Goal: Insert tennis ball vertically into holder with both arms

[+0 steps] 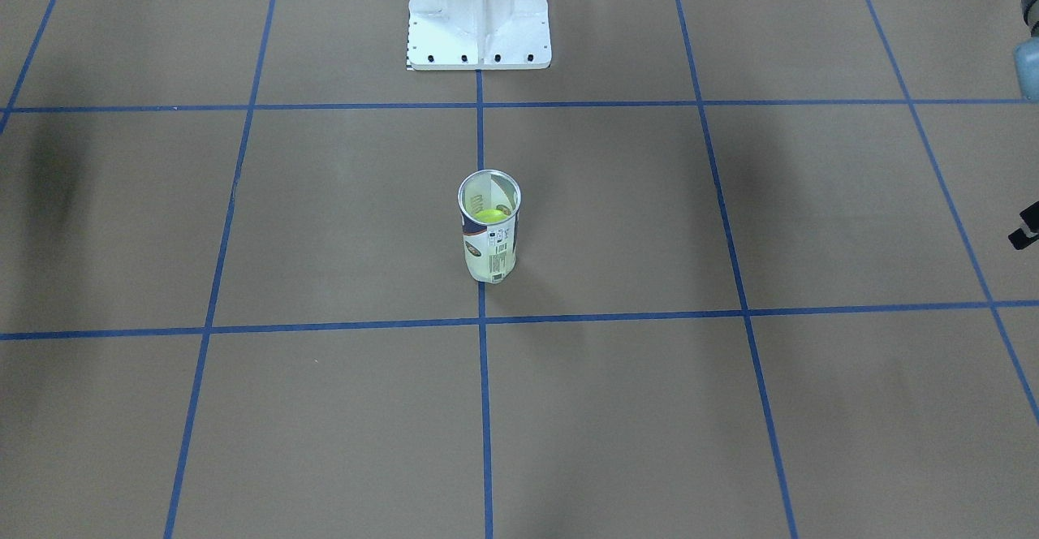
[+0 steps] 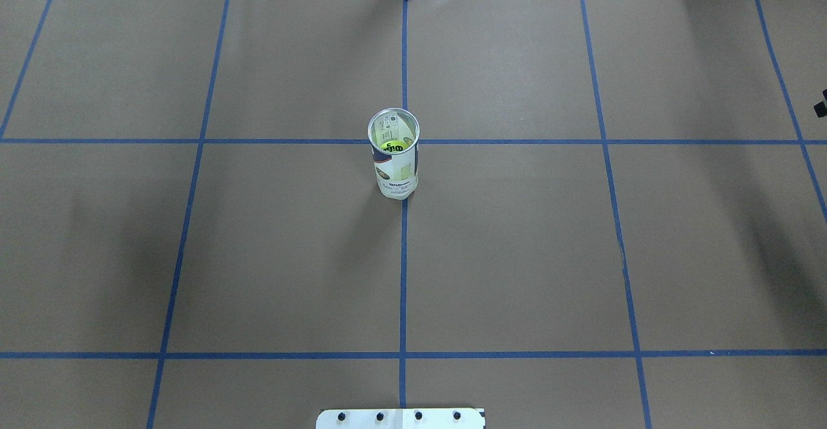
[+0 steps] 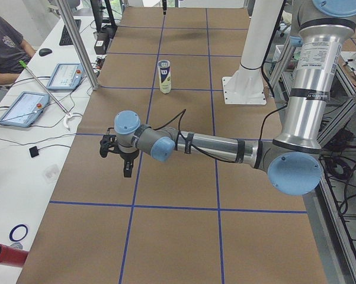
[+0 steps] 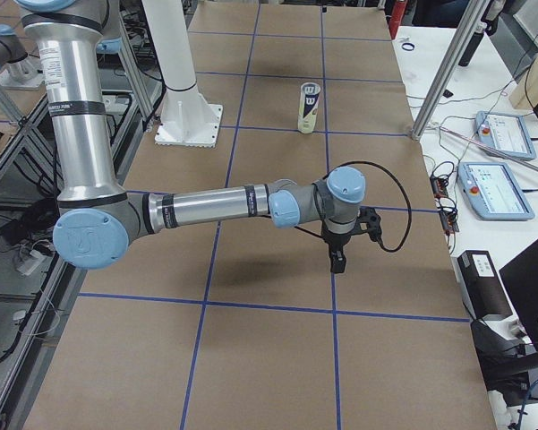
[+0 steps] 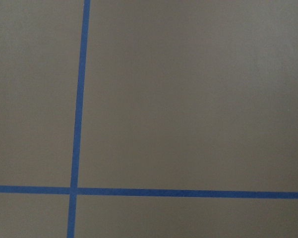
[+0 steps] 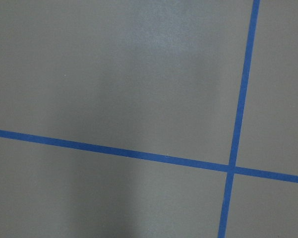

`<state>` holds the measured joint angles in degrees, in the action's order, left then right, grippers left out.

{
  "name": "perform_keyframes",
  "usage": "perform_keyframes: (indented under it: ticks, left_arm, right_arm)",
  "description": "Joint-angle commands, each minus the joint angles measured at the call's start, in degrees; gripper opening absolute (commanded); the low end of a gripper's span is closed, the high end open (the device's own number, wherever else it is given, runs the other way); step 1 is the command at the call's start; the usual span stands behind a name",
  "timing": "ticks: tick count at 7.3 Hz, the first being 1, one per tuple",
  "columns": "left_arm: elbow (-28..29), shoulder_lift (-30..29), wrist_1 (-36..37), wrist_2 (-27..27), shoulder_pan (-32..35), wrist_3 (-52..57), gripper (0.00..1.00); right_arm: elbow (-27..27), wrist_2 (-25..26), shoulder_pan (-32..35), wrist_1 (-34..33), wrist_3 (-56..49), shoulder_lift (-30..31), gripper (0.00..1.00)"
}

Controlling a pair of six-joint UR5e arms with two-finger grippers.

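Observation:
The holder (image 1: 489, 235) stands upright and open-topped at the table's centre, on a blue tape line; it also shows in the overhead view (image 2: 394, 157) and both side views (image 3: 164, 76) (image 4: 311, 106). A yellow-green tennis ball (image 1: 492, 215) lies inside it, seen through the mouth (image 2: 390, 144). My left gripper (image 3: 128, 170) hangs over the table's left end, far from the holder, empty. My right gripper (image 4: 337, 262) hangs over the right end, also far off and empty. I cannot tell whether either is open or shut. Both wrist views show only brown paper and blue tape.
The white robot base (image 1: 479, 15) stands behind the holder. A person (image 3: 0, 47) sits beyond the table's left end beside touch panels (image 3: 23, 108). Aluminium posts (image 3: 77, 44) (image 4: 443, 81) rise at the far table corners. More panels (image 4: 494, 190) lie past the right end.

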<state>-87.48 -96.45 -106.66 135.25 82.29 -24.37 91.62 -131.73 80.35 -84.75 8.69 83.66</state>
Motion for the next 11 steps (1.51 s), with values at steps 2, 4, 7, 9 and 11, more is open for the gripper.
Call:
perform_keyframes:
  ticks: [2,4,7,9,11]
  left_arm:
    - [-0.8,1.1,8.0,0.4,5.4,1.8,0.99]
    - [-0.5,1.2,10.5,0.0,5.8,6.2,0.99]
    - [-0.1,1.2,13.5,-0.5,5.7,13.9,0.99]
    - [0.1,1.1,16.3,-0.5,5.3,18.4,0.99]
    - [0.3,0.9,20.0,-0.4,5.4,21.6,0.99]
  right_arm:
    - [-3.1,-0.6,1.8,-0.5,-0.2,-1.0,1.0]
    - [-6.8,-0.7,2.1,-0.5,-0.3,-2.6,0.99]
    - [-7.2,-0.8,2.3,-0.5,-0.5,-2.5,0.99]
    - [-7.3,-0.8,2.2,-0.5,-0.8,-2.5,0.99]
    - [-7.6,-0.8,2.2,-2.3,-2.6,-2.6,0.99]
